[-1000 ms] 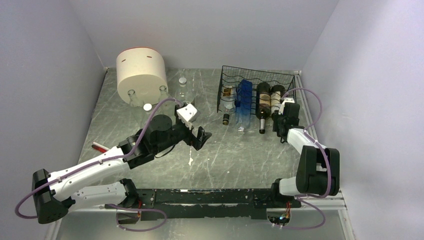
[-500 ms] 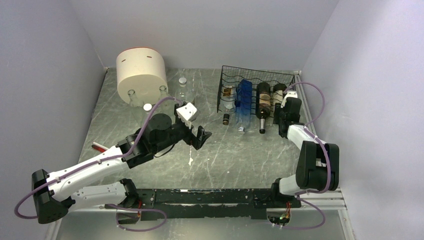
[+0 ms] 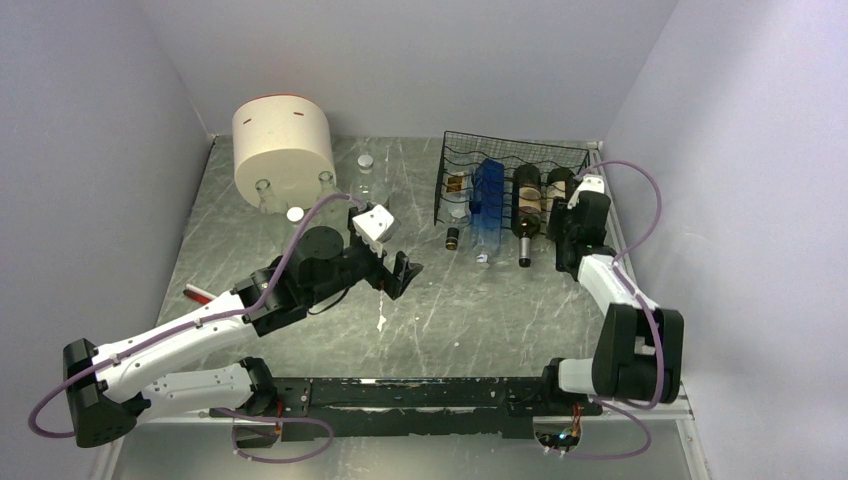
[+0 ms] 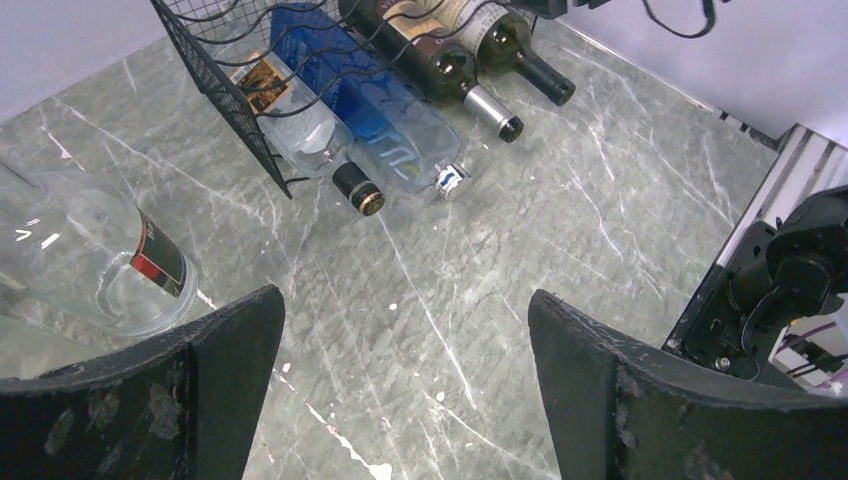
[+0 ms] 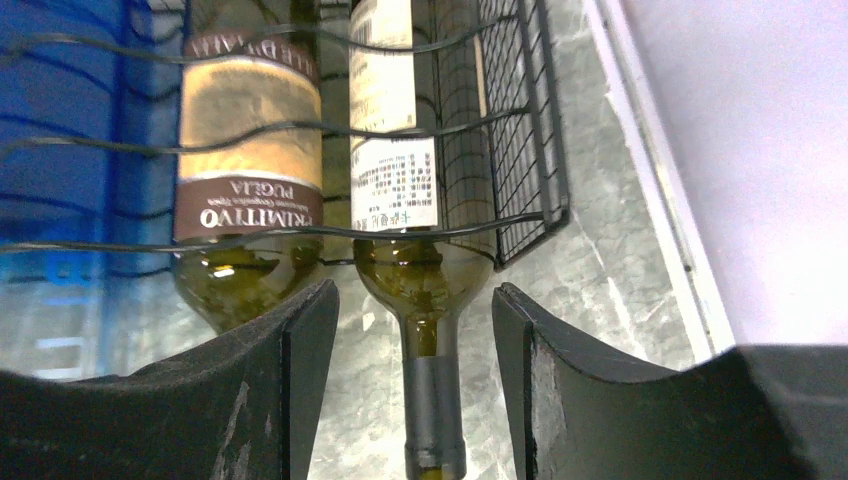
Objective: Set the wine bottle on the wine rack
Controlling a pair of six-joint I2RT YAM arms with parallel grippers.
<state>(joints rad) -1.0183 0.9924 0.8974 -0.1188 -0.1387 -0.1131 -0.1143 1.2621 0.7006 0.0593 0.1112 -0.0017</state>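
The black wire wine rack (image 3: 515, 141) stands at the back right with several bottles lying in it. The wine bottle (image 3: 553, 188), dark green with a white label, lies in the rightmost slot. In the right wrist view its body is inside the wine rack (image 5: 515, 150) and its grey-capped neck (image 5: 433, 400) sticks out towards me. My right gripper (image 3: 562, 238) is open, one finger on each side of that neck (image 5: 413, 290), with a gap on both sides. My left gripper (image 3: 398, 275) hovers open over the middle of the table (image 4: 405, 298), holding nothing.
Next to the wine bottle in the rack lie a brown-labelled dark bottle (image 5: 250, 180), a blue bottle (image 3: 488, 205) and a small clear one (image 4: 300, 130). A cream cylinder (image 3: 284, 148) with clear bottles (image 3: 365, 175) around it stands back left. The right wall is close to the rack.
My right gripper has opened and let go of the wine bottle's neck. The right arm shifted towards the rack and the bottle went further in. The left arm has not moved.
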